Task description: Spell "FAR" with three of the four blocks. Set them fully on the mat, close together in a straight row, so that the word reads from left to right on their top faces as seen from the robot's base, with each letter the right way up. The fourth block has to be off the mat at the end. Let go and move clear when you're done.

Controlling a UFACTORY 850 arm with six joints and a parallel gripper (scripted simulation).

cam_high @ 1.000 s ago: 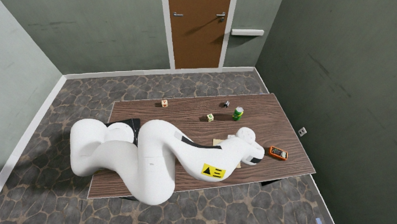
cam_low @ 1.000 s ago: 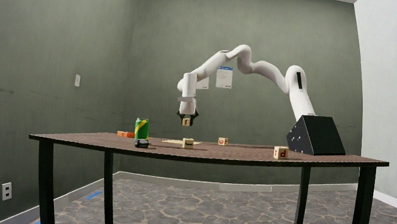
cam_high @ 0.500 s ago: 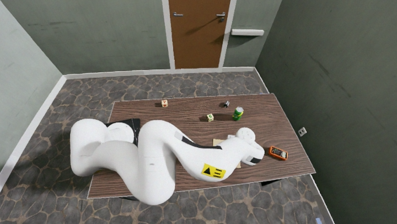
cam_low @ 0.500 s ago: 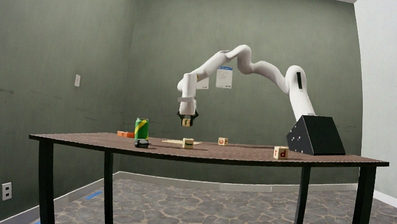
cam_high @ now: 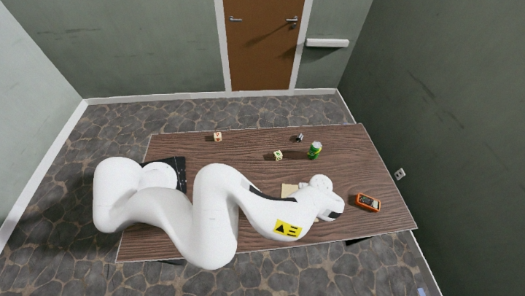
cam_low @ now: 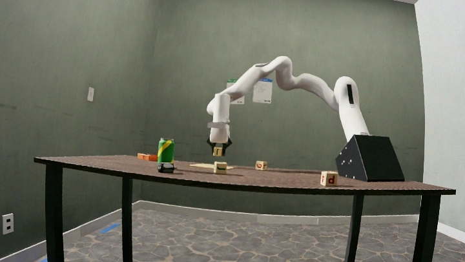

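In the exterior view my gripper (cam_low: 218, 148) is shut on a small wooden letter block (cam_low: 217, 151) and holds it in the air above the thin tan mat (cam_low: 199, 165) (cam_high: 287, 189). In the top view my arm hides the gripper, the held block and most of the mat. A block with green letters (cam_high: 278, 154) (cam_low: 220, 167) lies on the table beside the mat, on the door side. A block with red letters (cam_low: 261, 165) lies nearer my base; it is hidden in the top view. Another red-lettered block (cam_high: 216, 136) (cam_low: 329, 178) lies near the table's far edge by my base.
A green and yellow can (cam_high: 314, 149) (cam_low: 166, 150) stands upright on the wooden table (cam_high: 367, 161) (cam_low: 97, 161), with a small black object (cam_high: 299, 137) (cam_low: 166, 167) beside it. An orange device (cam_high: 367, 202) (cam_low: 146, 157) lies near the table's right end. My black base (cam_low: 369, 158) stands at the other end.
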